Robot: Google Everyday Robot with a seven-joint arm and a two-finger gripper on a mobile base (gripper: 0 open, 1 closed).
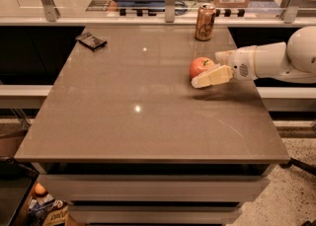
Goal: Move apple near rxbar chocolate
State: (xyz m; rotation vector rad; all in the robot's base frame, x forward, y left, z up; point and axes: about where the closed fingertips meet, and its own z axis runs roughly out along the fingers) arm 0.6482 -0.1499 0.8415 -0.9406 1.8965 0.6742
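gripper (207,69) at apple (199,64), open, not gripping, rxbar chocolate (91,41) well apart

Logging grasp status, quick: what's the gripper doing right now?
Gripper: at the apple, near the table's right edge; open.
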